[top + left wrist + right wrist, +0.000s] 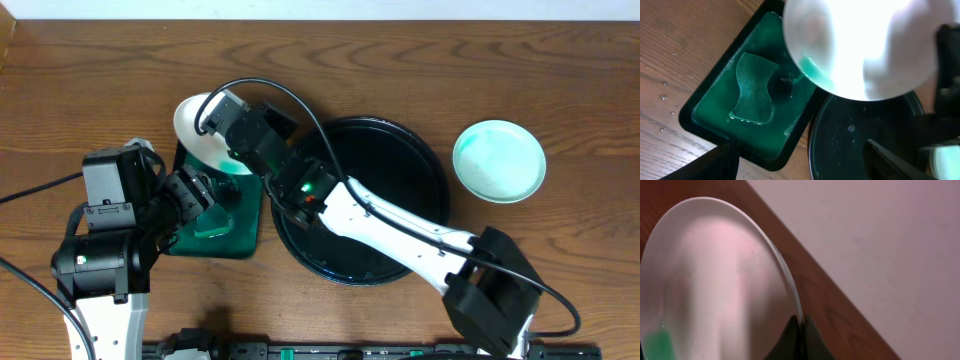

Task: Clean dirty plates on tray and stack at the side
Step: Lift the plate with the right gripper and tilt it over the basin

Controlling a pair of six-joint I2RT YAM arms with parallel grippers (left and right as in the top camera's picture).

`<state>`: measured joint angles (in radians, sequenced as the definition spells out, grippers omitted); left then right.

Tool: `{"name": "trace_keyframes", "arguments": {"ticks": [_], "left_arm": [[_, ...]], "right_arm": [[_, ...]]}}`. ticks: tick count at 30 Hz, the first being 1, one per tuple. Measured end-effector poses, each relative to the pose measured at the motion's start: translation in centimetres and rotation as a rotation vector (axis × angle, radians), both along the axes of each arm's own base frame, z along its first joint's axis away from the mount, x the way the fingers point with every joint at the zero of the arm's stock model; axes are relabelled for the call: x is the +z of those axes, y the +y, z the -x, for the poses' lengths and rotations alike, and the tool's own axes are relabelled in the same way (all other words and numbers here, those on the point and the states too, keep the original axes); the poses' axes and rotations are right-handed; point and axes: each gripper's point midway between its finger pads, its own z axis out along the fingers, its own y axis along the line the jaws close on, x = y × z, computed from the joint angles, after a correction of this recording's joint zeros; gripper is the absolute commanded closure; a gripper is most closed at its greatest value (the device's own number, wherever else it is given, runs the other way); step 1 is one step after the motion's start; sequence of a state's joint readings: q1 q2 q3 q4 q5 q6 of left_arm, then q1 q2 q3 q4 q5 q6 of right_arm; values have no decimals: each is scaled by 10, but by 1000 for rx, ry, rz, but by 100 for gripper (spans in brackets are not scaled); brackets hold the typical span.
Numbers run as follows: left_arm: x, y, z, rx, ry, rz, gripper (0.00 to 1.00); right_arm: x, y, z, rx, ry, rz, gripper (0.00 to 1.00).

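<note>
My right gripper [228, 128] is shut on the rim of a white plate [198, 122] and holds it tilted above the dark green rectangular tray. In the right wrist view the jaws [800, 322] pinch the plate's edge [715, 280]. A teal smear remains at the plate's low edge [815, 70]. My left gripper [203, 197] is open and empty, hovering over the green tray; its fingers [800, 165] frame the bottom of the left wrist view. The black tray [420, 165] holds no plates. A teal-tinted plate [499, 160] lies on the table to its right. A third plate is not in view.
The dark green rectangular tray [245, 235] sits left of the black tray, holding green liquid and a green sponge [754, 89]. My right arm [390, 225] crosses over the black tray [865, 135]. Water droplets dot the wood [662, 97] left of the green tray.
</note>
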<state>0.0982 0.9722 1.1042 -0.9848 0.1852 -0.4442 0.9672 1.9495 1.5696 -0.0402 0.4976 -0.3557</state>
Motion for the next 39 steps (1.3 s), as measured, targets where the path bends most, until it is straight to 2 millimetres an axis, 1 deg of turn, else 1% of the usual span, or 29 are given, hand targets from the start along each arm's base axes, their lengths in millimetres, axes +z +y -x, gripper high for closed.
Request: {"name": "trace_keyframes", "arguments": {"ticks": [1,8,11,17,23,32,36,39], "left_arm": [[0,0,0,0,0,0,21],[0,0,0,0,0,0,20],[0,0,0,0,0,0,21],[0,0,0,0,0,0,20],[0,0,0,0,0,0,20],[0,0,0,0,0,0,20],[0,0,0,0,0,0,20],[0,0,0,0,0,0,20]], "right_arm": [[4,-2,0,-5,-8,1,99],[48,-16,0,-53,-86,-47,99],[57,-20,-1,-66,-110,-50,99],[51,-22,2,-68,-102,-11,99],[53,-10,14,-33,-118,10,99],[52,-11,14,-30,-121,23,99],[59,-16,8,-66,-136,-11,99],[55,-17,7,-48,-123,8,99]]}}
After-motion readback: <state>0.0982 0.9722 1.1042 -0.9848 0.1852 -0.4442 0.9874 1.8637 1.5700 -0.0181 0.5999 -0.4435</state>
